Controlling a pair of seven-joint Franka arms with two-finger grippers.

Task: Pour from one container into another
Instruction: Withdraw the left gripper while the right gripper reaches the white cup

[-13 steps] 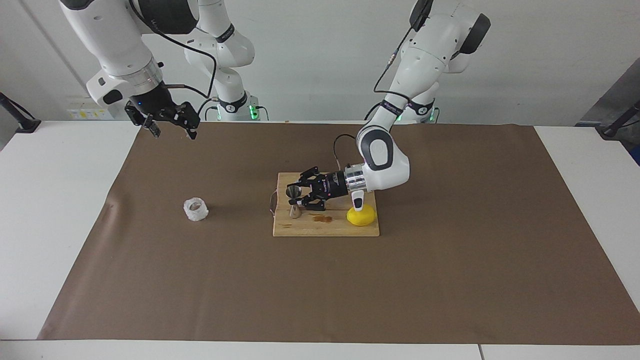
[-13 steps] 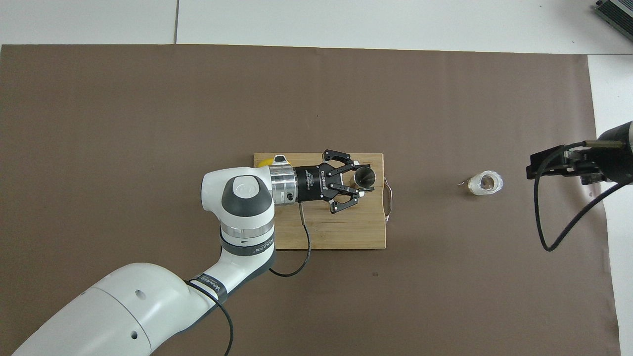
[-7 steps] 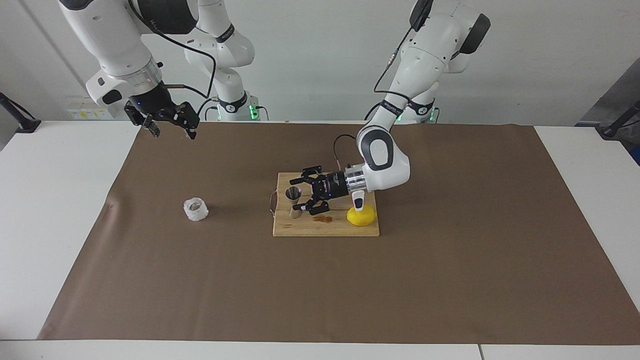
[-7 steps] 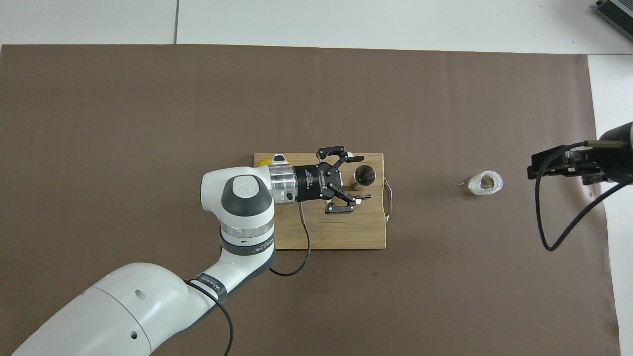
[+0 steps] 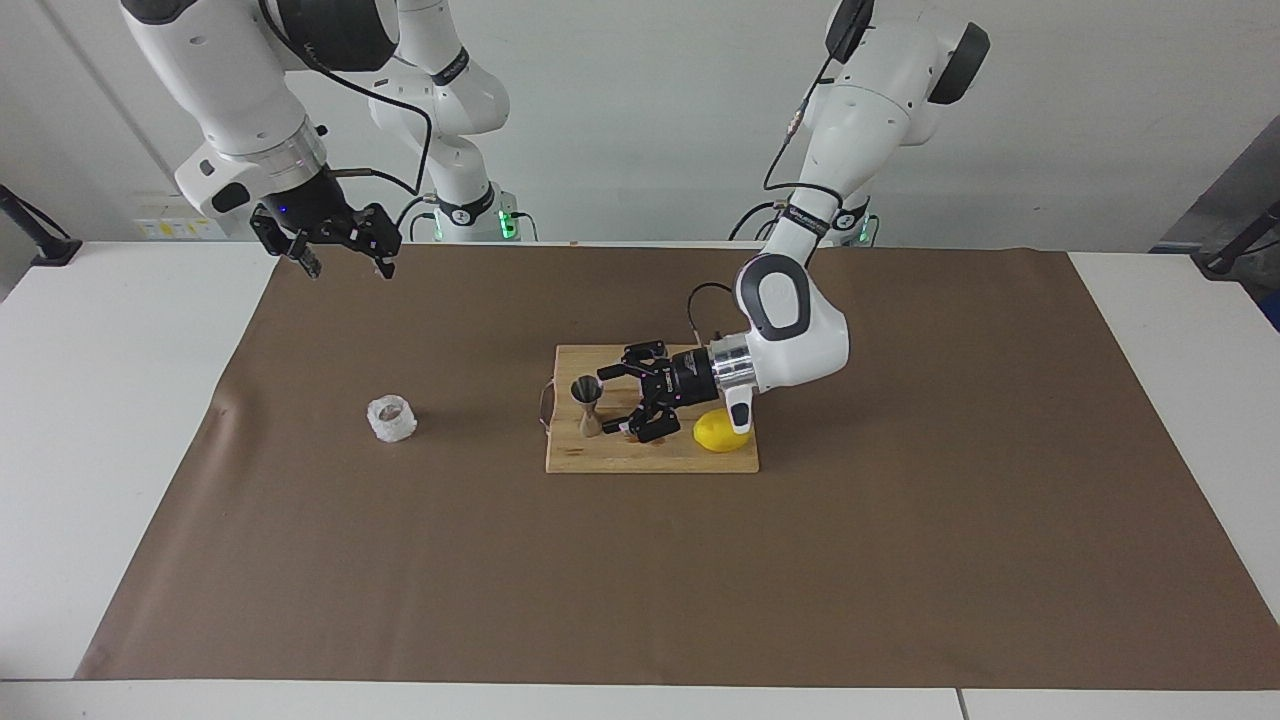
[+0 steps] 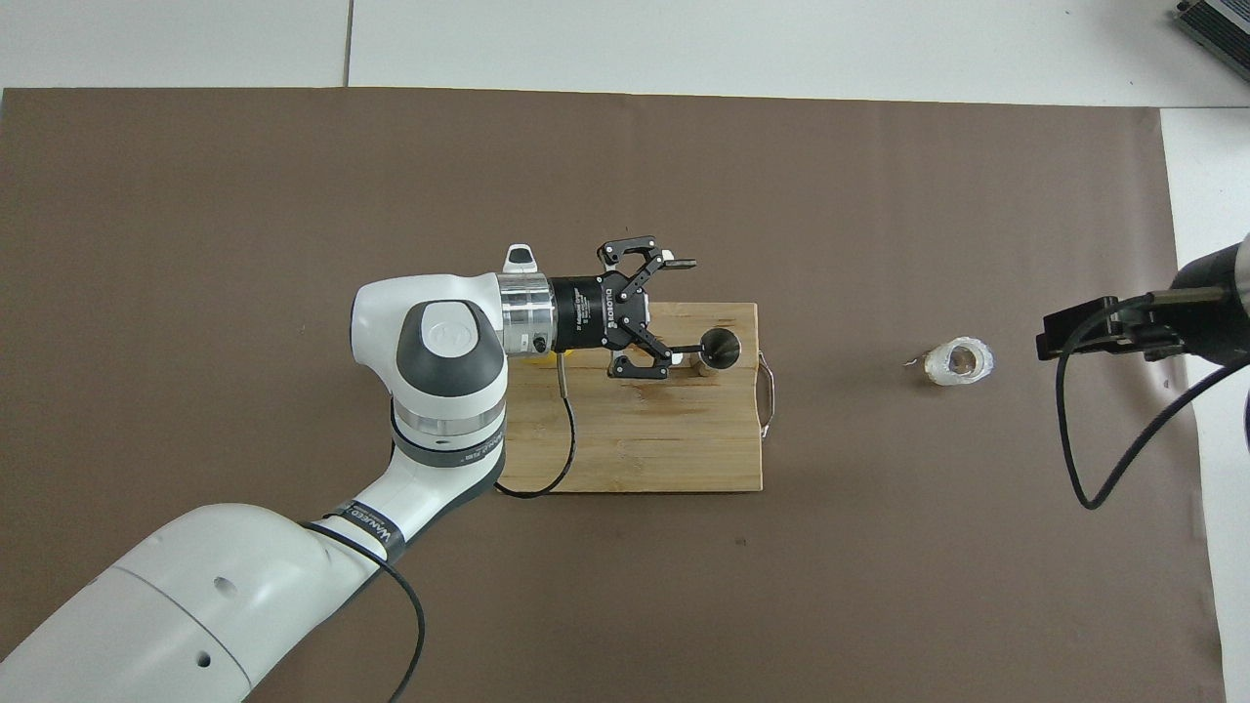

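The steel jigger is seen standing upright on the cutting board, released. The left gripper, just beside it, is spread wide and holds nothing. The white crinkled cup sits on the worktop, toward the right arm's end. The right gripper is held open, high above, and waits. Next, the cup is judged to need grasping.

A robotics lab, staged for a kitchen-style test: 2 white Franka arms are mounted at one edge of a white table covered by a brown paper sheet, against a bare white wall. On the sheet sits a wooden cutting board with a lemon on it.
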